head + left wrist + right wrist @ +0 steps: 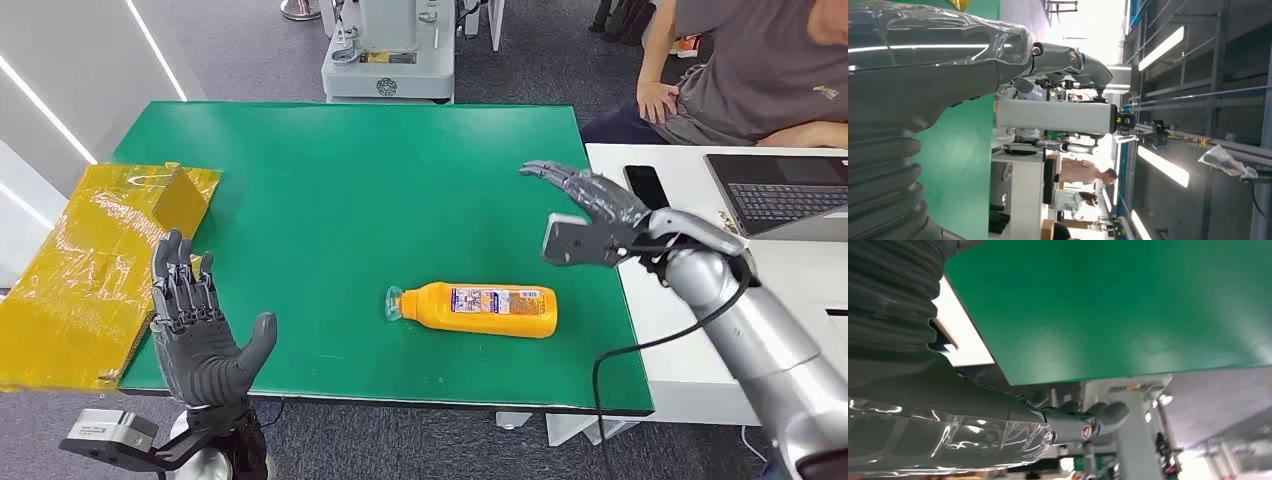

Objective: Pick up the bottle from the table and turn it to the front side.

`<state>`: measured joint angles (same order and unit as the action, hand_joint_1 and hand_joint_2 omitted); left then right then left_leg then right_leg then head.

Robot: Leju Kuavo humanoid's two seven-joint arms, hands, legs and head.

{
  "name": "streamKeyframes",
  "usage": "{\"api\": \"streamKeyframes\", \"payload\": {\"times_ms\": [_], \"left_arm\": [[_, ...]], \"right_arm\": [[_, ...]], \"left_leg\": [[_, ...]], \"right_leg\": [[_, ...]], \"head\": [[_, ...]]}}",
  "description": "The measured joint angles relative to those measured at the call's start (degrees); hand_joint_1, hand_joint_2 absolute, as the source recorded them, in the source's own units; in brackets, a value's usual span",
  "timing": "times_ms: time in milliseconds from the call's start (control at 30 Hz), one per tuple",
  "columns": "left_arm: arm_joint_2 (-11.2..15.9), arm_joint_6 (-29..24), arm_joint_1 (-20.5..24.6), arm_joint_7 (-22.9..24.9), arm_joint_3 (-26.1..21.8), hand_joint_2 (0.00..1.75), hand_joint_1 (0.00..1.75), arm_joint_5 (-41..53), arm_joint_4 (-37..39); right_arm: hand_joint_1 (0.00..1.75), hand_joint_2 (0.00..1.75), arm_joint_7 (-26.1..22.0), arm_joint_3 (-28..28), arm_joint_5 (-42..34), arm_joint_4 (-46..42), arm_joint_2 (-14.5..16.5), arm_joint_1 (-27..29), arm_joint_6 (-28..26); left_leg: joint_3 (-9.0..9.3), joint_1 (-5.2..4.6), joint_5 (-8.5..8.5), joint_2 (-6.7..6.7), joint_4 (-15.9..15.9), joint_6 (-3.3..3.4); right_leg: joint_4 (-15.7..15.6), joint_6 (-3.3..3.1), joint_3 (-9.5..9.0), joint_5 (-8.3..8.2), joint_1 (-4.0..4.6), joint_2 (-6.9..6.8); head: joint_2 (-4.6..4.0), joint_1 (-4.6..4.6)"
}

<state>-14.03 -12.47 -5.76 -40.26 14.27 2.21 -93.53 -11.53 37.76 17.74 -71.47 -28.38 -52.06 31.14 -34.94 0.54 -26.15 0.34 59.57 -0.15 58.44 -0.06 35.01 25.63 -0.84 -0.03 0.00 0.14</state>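
Note:
An orange bottle (483, 309) lies on its side on the green table (340, 200), near the front edge, its clear cap end pointing left and a printed label facing up. My right hand (590, 215) hovers above and to the right of the bottle, fingers spread, holding nothing. My left hand (200, 330) is raised at the table's front left corner, fingers pointing up and apart, well left of the bottle. The wrist views show my left hand (923, 65) and my right hand (948, 425) with nothing in them.
A crinkled yellow bag (100, 260) lies over the table's left edge. A white desk (700, 330) to the right carries a laptop (785, 190) and a phone (646, 186); a person (750, 70) sits behind it. A grey machine (390, 50) stands beyond the table.

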Motion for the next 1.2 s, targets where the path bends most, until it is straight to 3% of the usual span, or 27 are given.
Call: {"api": "streamKeyframes", "payload": {"times_ms": [267,400,567,733,833,1033,1200], "left_arm": [[0.61,0.49,0.09,0.0,0.15,1.75,0.0,1.18,0.0],[0.87,0.73,0.12,0.0,0.63,1.75,0.0,1.15,0.0],[1.16,0.9,0.14,0.0,0.95,1.75,0.0,1.13,0.0],[1.22,1.15,0.63,0.0,1.06,1.75,0.0,1.44,0.04],[1.09,1.45,1.12,0.0,1.09,1.75,0.0,1.99,0.26],[0.96,2.53,1.3,0.0,1.06,1.75,0.0,2.82,0.96],[0.97,3.01,1.31,0.0,1.05,1.75,0.0,2.67,1.17]], "right_arm": [[0.0,1.75,2.02,15.53,-9.9,7.52,-0.91,-18.34,6.52],[0.0,1.75,1.87,22.5,-10.79,9.37,-0.69,-21.28,6.58],[0.0,1.75,1.72,26.46,-11.38,10.41,-0.44,-22.51,6.62],[0.0,1.75,0.54,29.84,-12.43,12.33,1.1,-22.51,4.14],[0.0,1.75,-3.47,32.2,-13.64,15.78,3.08,-20.79,2.21],[0.0,1.75,-10.93,33.04,-13.6,21.61,5.89,-13.38,-1.83],[0.0,1.75,-13.15,31.9,-12.22,24.18,6.73,-6.74,-4.17]], "left_leg": [[-0.04,0.05,0.0,-0.09,-0.01,0.0],[-0.05,0.04,-0.01,-0.08,0.0,0.01],[-0.05,0.03,-0.01,-0.13,0.01,0.01],[-0.03,0.04,-0.01,-0.11,0.01,0.01],[-0.01,0.05,-0.01,-0.11,0.01,0.01],[-0.03,0.07,0.0,-0.22,0.01,0.01],[-0.07,0.05,-0.01,-0.26,0.01,0.01]], "right_leg": [[-0.02,0.0,0.0,0.02,0.05,-0.06],[-0.03,0.01,-0.01,0.02,0.05,-0.06],[-0.04,0.01,-0.01,0.01,0.04,-0.12],[-0.04,0.01,-0.02,0.01,0.05,-0.09],[-0.04,0.01,-0.03,0.01,0.06,-0.09],[-0.04,0.02,-0.04,0.03,0.08,-0.22],[-0.06,0.04,-0.04,0.04,0.07,-0.24]], "head": [[0.0,-0.01],[0.0,-0.01],[0.0,0.0],[0.0,-0.01],[0.0,-0.01],[0.0,-0.01],[0.0,-0.01]]}}
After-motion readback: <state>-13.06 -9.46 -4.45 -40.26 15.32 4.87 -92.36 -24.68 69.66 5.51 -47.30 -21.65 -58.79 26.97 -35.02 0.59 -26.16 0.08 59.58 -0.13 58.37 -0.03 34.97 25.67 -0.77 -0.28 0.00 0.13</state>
